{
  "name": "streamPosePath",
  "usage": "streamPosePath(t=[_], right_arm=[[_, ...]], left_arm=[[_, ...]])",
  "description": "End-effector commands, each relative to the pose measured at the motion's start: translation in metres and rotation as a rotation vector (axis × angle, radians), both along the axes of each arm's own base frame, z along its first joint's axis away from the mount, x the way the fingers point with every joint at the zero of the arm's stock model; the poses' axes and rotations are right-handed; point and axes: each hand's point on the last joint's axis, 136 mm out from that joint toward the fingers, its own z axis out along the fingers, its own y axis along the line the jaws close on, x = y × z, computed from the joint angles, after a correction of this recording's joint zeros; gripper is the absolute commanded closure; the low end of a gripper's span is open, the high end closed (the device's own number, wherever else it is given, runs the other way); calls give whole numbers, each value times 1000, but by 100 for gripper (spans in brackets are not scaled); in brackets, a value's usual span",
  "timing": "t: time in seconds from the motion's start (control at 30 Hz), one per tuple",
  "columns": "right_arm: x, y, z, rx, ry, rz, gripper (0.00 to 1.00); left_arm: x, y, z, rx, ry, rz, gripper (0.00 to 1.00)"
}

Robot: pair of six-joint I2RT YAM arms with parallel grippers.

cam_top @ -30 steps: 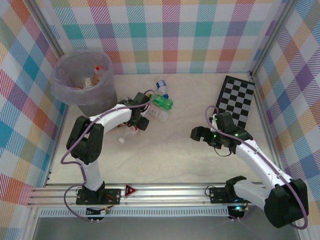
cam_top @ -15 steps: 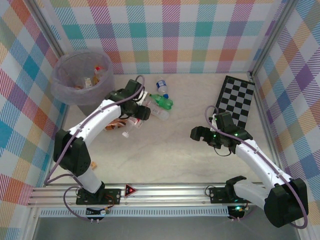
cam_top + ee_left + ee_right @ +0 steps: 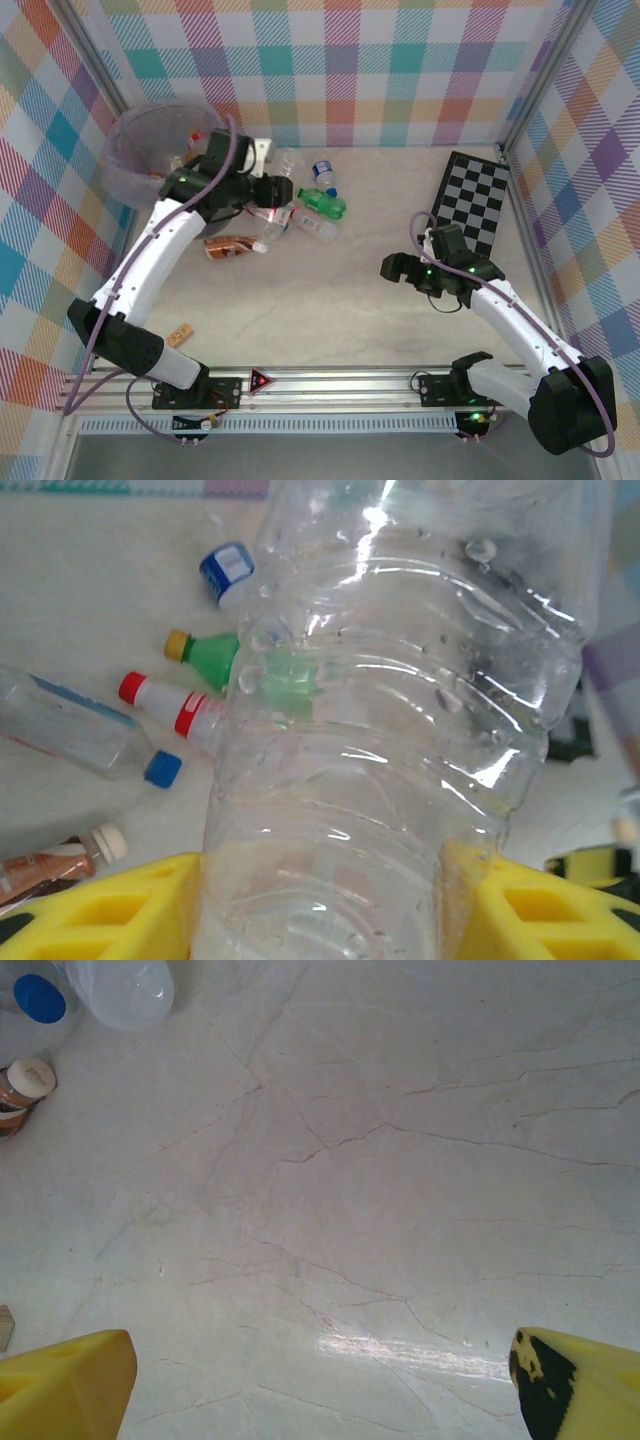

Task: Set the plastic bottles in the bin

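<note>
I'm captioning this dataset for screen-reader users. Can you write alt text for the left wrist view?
A clear bottle, beaded with droplets, looms close to the camera, clamped between the yellow fingers of the left gripper. Behind it, on the pale table, lie a green bottle, a red-capped bottle and a brown bottle, among others.

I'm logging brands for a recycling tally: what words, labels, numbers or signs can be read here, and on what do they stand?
No text here is legible.
Brown bottle: orange label, print too blurred.
Red-capped bottle: red-white label, too blurred.
Blue-capped bottle: white patch, nothing readable.
Clear bottle in the left gripper: no label shows.
Red triangle on the front rail: no letters readable.
</note>
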Motion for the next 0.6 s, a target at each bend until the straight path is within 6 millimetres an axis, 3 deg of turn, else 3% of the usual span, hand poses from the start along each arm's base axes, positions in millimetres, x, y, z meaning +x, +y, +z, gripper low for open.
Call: streamPosePath(t=[0.0, 0.27, 0.57], right_arm=[[-3, 1, 4, 16, -16, 9, 4], [-7, -4, 3, 1, -16, -1, 4], [-12, -5, 2, 5, -18, -3, 4]], left_arm=[[5, 16, 53, -196, -83, 51, 52], [41, 90, 95, -332, -202, 277, 63], [92, 166, 129, -524, -307, 464, 67]])
